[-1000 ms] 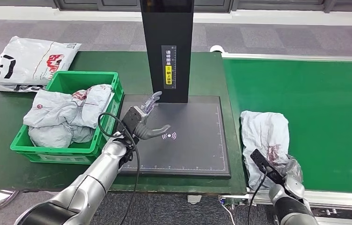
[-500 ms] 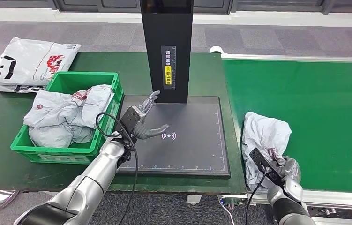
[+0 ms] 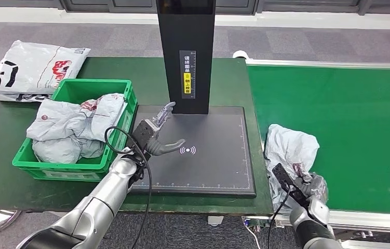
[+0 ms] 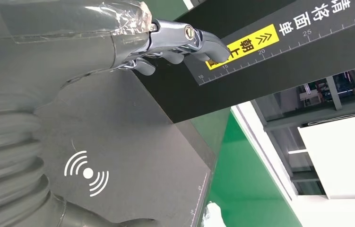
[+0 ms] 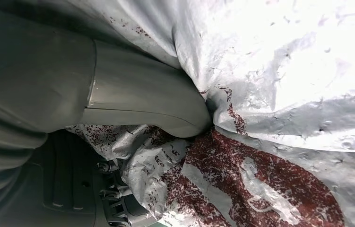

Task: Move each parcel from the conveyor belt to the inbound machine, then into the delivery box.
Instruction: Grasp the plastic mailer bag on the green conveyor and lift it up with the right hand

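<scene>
A crumpled grey parcel [image 3: 291,148] with red print lies at the near left edge of the green conveyor belt [image 3: 348,114]. My right hand [image 3: 313,189] grips its near end. In the right wrist view the thumb [image 5: 142,104] presses into the parcel [image 5: 284,94] and the dark fingers curl under its folds. My left hand [image 3: 156,137] hovers open over the left part of the inbound machine's black plate [image 3: 208,171], fingers [image 4: 185,38] spread towards the black column [image 3: 185,52]. The green delivery box [image 3: 73,168] stands left of the plate.
Grey parcels [image 3: 73,127] fill the delivery box. Another white parcel [image 3: 29,67] lies on the green table at the far left. The black column stands upright at the back of the plate. A metal rail [image 3: 333,63] edges the belt's far side.
The parcel has bunched up and shifted slightly left towards the belt's edge in my right hand's grip. My right hand has moved a little left. The left hand has barely moved.
</scene>
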